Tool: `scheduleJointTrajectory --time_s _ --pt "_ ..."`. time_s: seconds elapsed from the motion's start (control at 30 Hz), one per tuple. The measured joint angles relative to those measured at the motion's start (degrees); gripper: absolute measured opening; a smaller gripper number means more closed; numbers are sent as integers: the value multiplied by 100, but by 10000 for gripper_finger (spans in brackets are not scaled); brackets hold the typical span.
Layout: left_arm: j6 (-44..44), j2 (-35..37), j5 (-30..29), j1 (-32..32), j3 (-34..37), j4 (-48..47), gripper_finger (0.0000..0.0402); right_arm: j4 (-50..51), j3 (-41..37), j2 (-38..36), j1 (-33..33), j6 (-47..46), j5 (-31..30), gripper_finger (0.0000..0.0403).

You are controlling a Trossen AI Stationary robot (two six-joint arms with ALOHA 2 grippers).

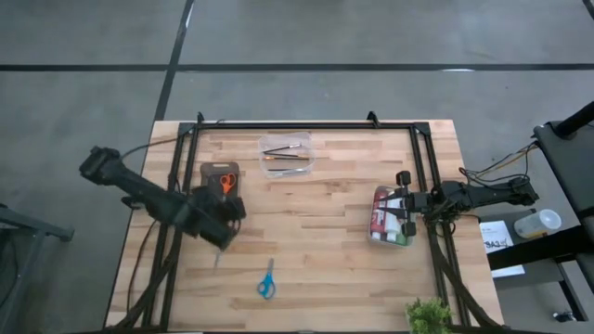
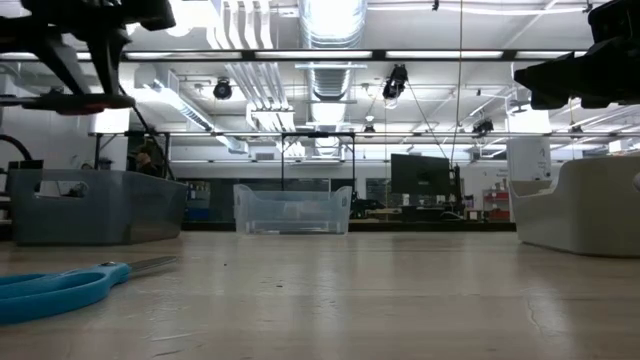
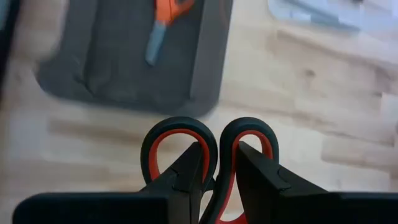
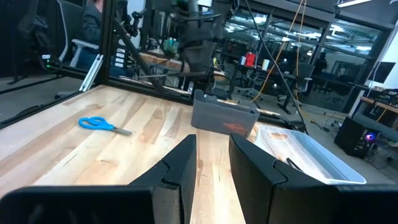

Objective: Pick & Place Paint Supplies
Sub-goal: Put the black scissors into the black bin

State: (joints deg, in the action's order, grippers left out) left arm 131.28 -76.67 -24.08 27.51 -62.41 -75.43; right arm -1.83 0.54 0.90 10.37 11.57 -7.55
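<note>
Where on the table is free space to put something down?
Free: the wide middle between the clear tray, the blue scissors and the white bin. Crowded: by the gray tray, where the left gripper holds black-and-red scissors, and around the right gripper.

I see my left gripper (image 1: pixel 221 225) just beside the grey tray (image 1: pixel 219 178); blue scissors (image 1: pixel 266 279) lie farther off, clear bin (image 1: pixel 286 154) near its other side.

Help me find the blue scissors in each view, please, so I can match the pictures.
High view: blue scissors in the lower middle, on the wood.
Low view: bottom left, close to the camera.
Left wrist view: not in it.
Right wrist view: left of centre, on the wood.
Shared landmark: the grey bin.
</note>
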Motion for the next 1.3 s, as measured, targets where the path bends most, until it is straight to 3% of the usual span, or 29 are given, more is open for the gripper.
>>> scheduleJointTrajectory --time_s 0.43,0.77,0.9,1.3 --pt "-2769 719 -380 -2623 -2 -456 83 2 0 -1 0 0 0 91" --pt "-5360 719 -315 -4726 -2 242 83 2 0 1 0 0 0 91" --pt "-5827 719 2 -5079 59 479 83 2 0 1 -1 0 0 91" --pt "-5797 715 189 -5112 1068 1395 83 2 0 -1 -2 0 0 91"
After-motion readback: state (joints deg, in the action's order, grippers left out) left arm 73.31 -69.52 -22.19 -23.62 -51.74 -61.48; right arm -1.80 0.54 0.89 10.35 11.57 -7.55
